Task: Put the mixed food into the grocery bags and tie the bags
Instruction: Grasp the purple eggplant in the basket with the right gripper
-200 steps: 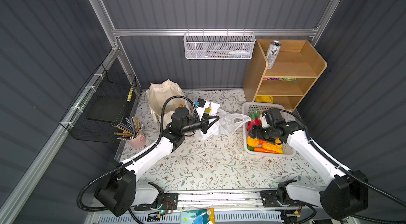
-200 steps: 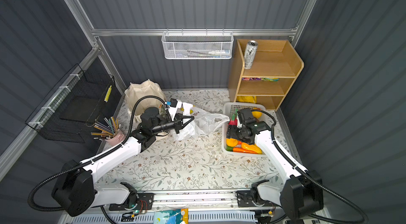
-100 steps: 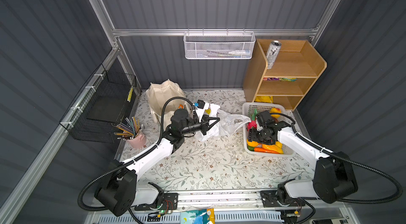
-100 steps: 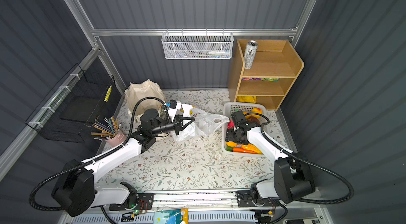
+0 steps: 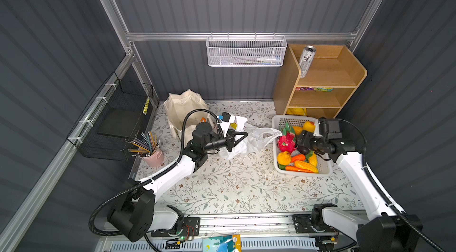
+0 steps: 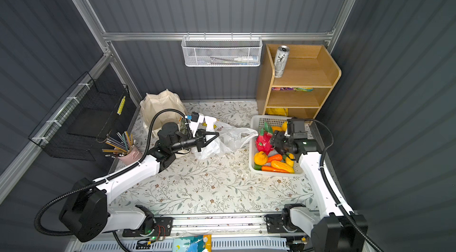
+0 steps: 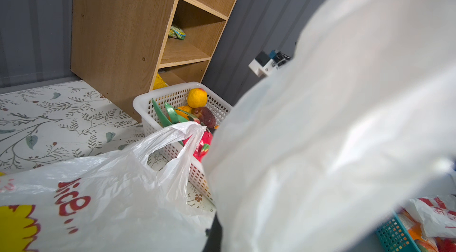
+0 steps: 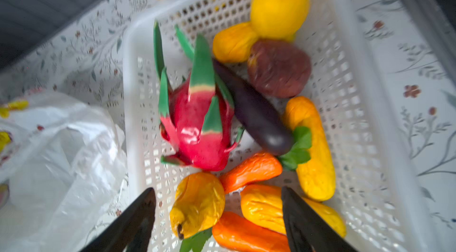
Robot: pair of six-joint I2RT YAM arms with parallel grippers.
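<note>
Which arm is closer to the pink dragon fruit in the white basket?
Right. The right gripper hangs open over the basket, just beside the dragon fruit. The left gripper is farther off, outside the basket, shut on the plastic bag.

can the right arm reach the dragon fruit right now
Probably yes: the right gripper hangs over the basket, fingers open, and the dragon fruit lies exposed with nothing covering it.
</note>
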